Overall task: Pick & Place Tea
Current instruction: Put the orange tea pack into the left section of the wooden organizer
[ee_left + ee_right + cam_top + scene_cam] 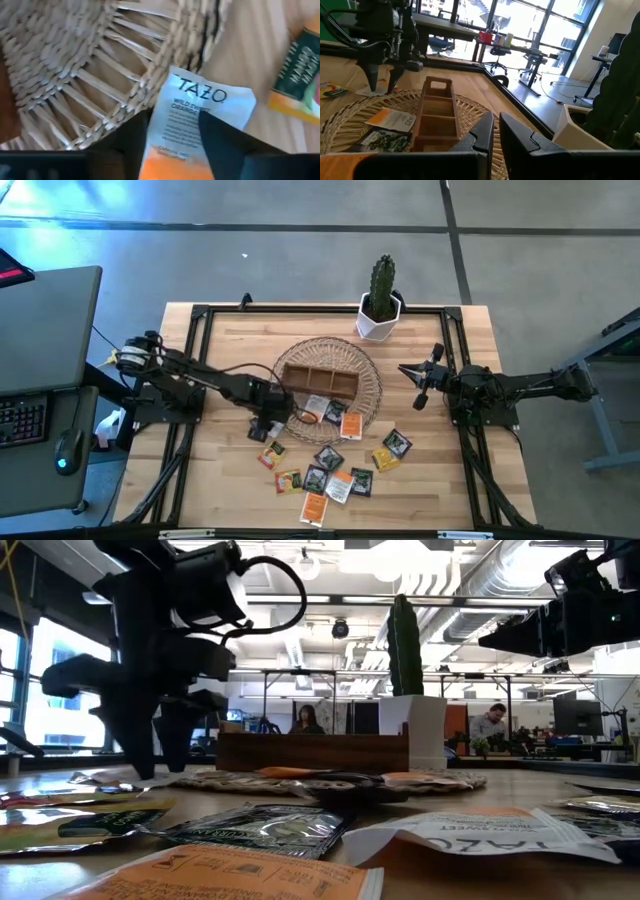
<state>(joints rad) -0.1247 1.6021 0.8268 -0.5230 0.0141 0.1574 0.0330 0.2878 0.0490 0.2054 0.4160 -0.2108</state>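
1. Tea packets [335, 470], about a dozen, scattered flat on the wooden table [470, 480] in front of a round wicker basket [368, 365]; likely laid loose so each can be picked singly.
2. Brown wooden box [318, 379] with compartments resting in the basket, probably the place for the tea; two or three packets lying on the weave beside the box, none seen inside a compartment.
3. Left gripper [268, 427] lowered at the basket's near-left rim, over one white and orange packet [197, 117] lying half on the wicker edge, half on the table.
4. Fingers [225, 145] parted, one on each side of that packet, not clenched; contact with it uncertain.
5. Right gripper [418, 383] waiting raised, right of the basket, fingers almost closed with a thin gap, holding nothing.
6. Potted cactus [381, 302] at the far edge.
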